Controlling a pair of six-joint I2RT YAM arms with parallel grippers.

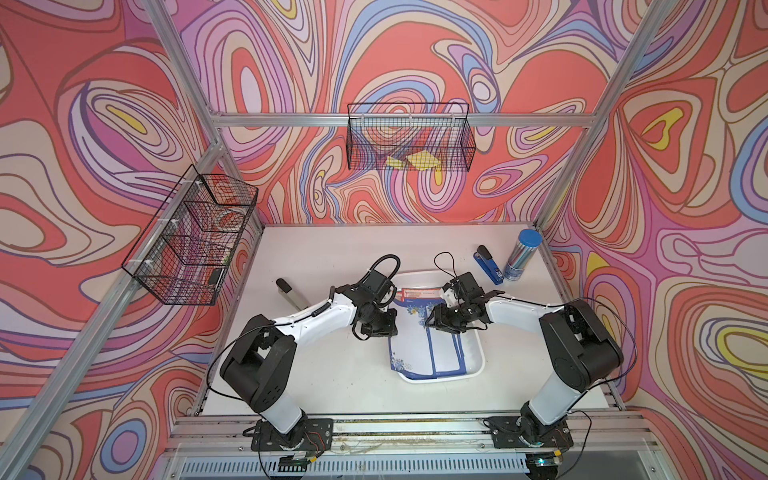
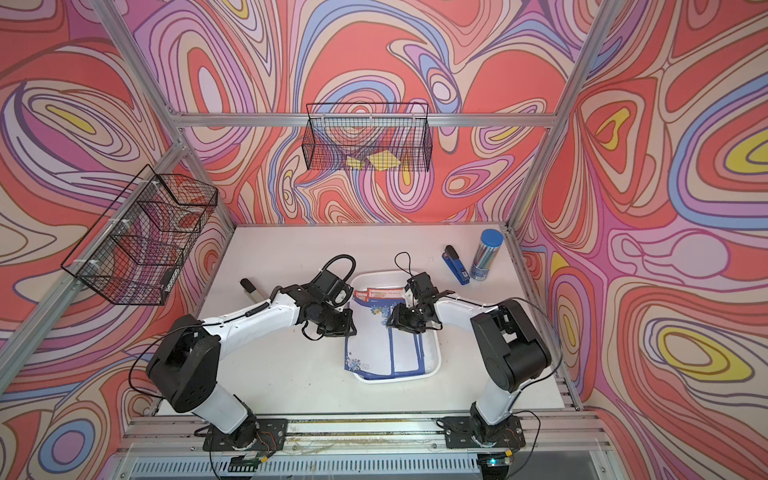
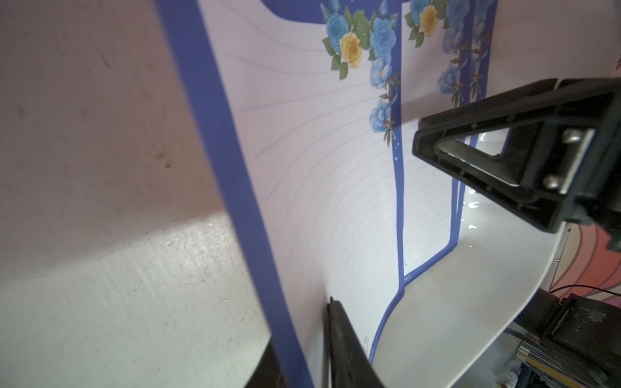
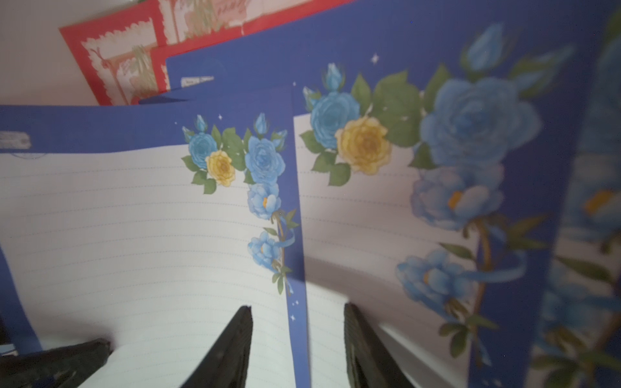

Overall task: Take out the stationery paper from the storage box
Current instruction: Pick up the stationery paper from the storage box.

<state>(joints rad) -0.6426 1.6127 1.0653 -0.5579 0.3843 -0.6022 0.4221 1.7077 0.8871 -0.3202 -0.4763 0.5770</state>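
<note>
**Left pincer on blue sheet edge, right pincer straddling the same sheet's right edge**

Storage box (image 1: 473, 353) sits on the counter (image 1: 332, 374) between both arms; stationery paper (image 1: 415, 357) lies fanned inside it, blue floral borders up, with red-bordered sheets (image 1: 419, 293) at the far end; the left edge of the uppermost blue sheet overhangs the box rim and curls upward; left pincer (image 3: 299, 336) is narrow, one finger on each side of that blue edge; it looks clamped on it, though actual contact is hard to see in the wrist view; right pincer (image 4: 297, 305) is partly open over the box middle, jaws apart either side of the same sheet's right blue edge, not gripping.
</note>
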